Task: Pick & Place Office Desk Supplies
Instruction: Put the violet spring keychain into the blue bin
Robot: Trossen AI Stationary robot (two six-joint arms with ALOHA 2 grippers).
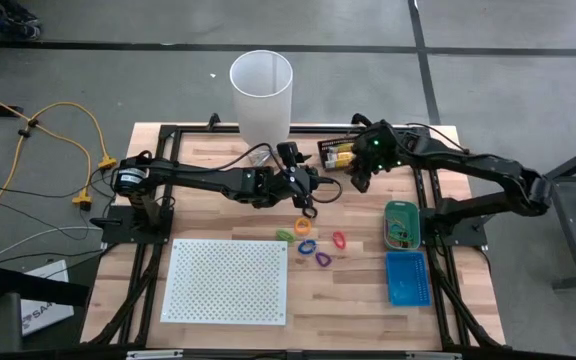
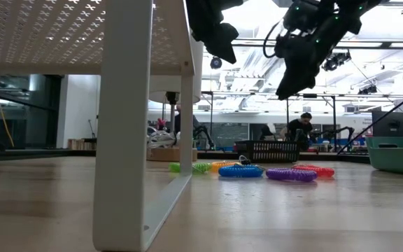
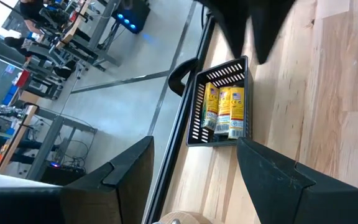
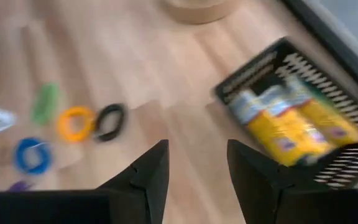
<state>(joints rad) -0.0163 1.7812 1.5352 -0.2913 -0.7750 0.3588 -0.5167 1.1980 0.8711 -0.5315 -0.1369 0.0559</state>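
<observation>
- both arms all matte black, slim jointed links w/ chunkier housings at the joints
- left arm point(image 1: 208, 180): thin black cable looping along it, round silvery cap w/ a label near the base
- right arm point(image 1: 468, 165): small green LEDs lit at the wrist
- fingers point(image 3: 278, 174): dark, flat, wedge-shaped, tapering to blunt tips, same on both arms

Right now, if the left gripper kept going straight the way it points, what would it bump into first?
Probably the right gripper, just ahead of the left gripper's open fingers; depth is unclear.
</observation>
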